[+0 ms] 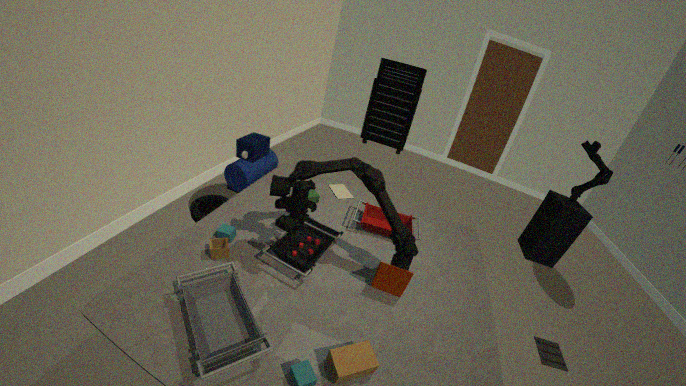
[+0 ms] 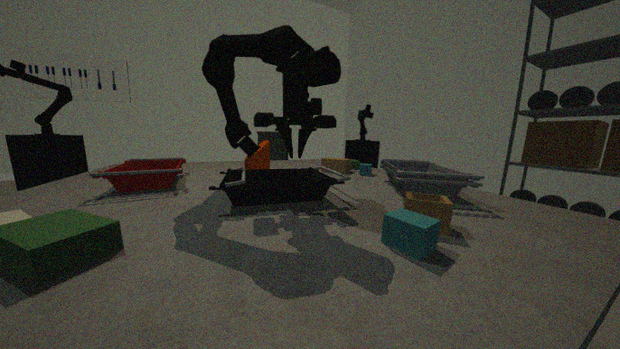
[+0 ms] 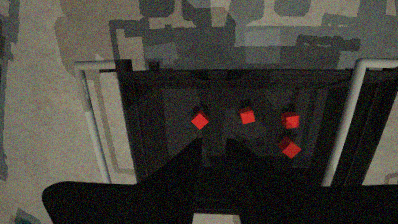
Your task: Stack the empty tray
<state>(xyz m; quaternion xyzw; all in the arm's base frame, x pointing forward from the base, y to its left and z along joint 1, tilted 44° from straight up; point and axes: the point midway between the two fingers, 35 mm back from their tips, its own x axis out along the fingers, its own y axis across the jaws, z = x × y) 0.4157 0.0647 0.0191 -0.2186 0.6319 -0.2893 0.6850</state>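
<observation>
The loaded black tray (image 1: 280, 247) (image 2: 280, 187) (image 3: 145, 125) stands on the table with several small red blocks (image 1: 301, 245) (image 3: 199, 121) inside. One wire bar (image 2: 234, 183) (image 3: 345, 122) lies in across the tray's top, near the right end in the wrist view. The other bar (image 2: 333, 173) (image 3: 95, 135) is out beyond the opposite end. A grey tray (image 1: 191, 340) (image 2: 427, 174) and a red tray (image 1: 376, 222) (image 2: 144, 176) stand on either side, both empty. My gripper (image 2: 295, 156) (image 3: 213, 144) points down above the black tray, open narrowly, with nothing between its fingers.
Near the grey tray are a teal block (image 1: 226, 231) (image 2: 410, 232) and a small orange box (image 1: 219, 248) (image 2: 429, 205). A larger orange block (image 1: 354, 361) and another teal block (image 1: 303, 373) are at the front. A green block (image 2: 61, 240) is beyond the black tray.
</observation>
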